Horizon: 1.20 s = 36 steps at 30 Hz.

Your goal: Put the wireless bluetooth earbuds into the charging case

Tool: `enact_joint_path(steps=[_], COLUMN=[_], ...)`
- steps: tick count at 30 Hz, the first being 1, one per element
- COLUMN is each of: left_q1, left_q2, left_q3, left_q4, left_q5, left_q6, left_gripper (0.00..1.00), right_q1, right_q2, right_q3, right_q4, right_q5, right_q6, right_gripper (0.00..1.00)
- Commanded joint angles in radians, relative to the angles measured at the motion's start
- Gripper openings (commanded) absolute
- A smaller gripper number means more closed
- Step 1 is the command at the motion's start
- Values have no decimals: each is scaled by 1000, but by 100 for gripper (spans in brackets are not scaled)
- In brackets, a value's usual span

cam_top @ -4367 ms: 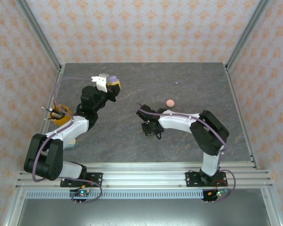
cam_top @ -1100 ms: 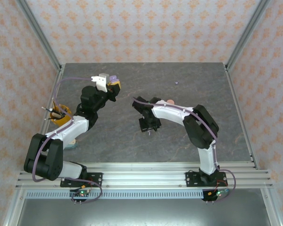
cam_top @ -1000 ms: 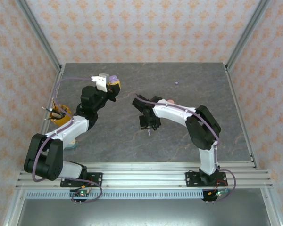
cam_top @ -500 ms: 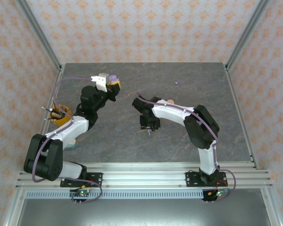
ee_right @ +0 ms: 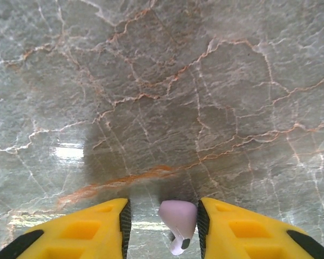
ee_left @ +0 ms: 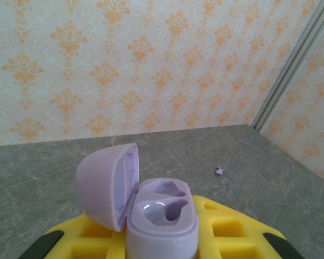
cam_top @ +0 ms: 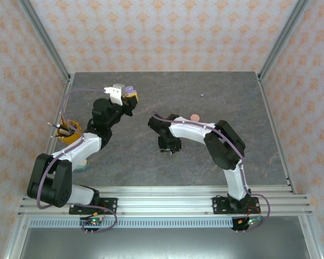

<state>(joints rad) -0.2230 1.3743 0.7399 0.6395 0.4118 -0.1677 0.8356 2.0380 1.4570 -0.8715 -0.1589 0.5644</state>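
- The right gripper [ee_right: 163, 218] hung low over the grey marbled table [ee_right: 151, 81]. Its yellow fingers [ee_right: 97, 229] were apart, with a pale purple earbud [ee_right: 178, 215] between them at the bottom centre of the wrist view.
- The earbud sat off-centre. It appeared to touch the finger on the frame's right, while a clear gap separated it from the finger on the frame's left. Whether it was pinched at all could not be told for certain.
- Its long axis ran down the frame, with the bulb uppermost and the stem toward the bottom edge.
- The left gripper [cam_top: 128, 95] was clamped on the purple charging case [ee_left: 151, 213]. The lid was swung open and the wells faced up.
- In the overhead view that case lay to the upper left of the right gripper, well apart. By that layout, the right arm was the one placed to carry the earbud across to it.
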Motion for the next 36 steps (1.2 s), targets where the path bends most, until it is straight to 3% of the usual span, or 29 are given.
enact_joint_path(steps=[1, 20, 36], left_q1=[-6, -6, -7], left_q2=[-27, -27, -32], left_q3=[8, 9, 13], left_q4=[35, 33, 25], left_q5=[-10, -8, -6], left_q6=[4, 5, 2], left_gripper=[0, 0, 0], right_q1=[-1, -22, -32], right_q2=[27, 0, -28], right_q3=[8, -69, -82], right_q4=[-38, 0, 8], right_q5=[77, 56, 5], right_q6=[3, -7, -244], right_gripper=[38, 31, 31])
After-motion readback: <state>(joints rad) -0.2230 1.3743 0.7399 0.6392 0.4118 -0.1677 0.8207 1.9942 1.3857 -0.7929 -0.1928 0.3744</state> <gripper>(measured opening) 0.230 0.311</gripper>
